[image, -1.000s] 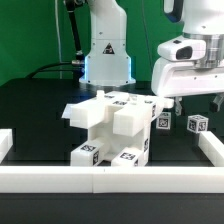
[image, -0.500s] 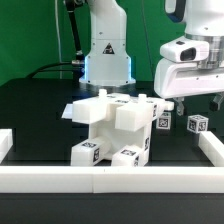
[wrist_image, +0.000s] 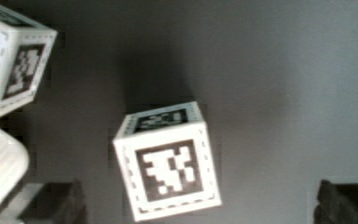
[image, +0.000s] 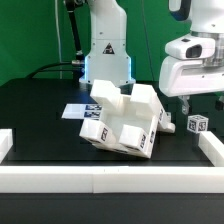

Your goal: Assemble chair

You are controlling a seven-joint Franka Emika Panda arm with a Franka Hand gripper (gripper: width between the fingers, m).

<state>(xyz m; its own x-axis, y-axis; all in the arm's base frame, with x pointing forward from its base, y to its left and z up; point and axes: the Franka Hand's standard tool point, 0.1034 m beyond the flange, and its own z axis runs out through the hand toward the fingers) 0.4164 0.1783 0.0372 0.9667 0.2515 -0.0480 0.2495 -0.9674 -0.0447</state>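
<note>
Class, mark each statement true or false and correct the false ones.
1. The partly built chair sits tilted on the black table. True.
2. The gripper has its fingers shut on the chair. False: they are open, clear of it, holding nothing.
3. A small tagged block lies at the exterior view's right of the chair. True.
4. That block rests on top of the chair. False: it lies on the table, apart from it.

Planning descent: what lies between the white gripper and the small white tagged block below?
Nothing; wrist view shows the white tagged block unobstructed under the gripper.
</note>
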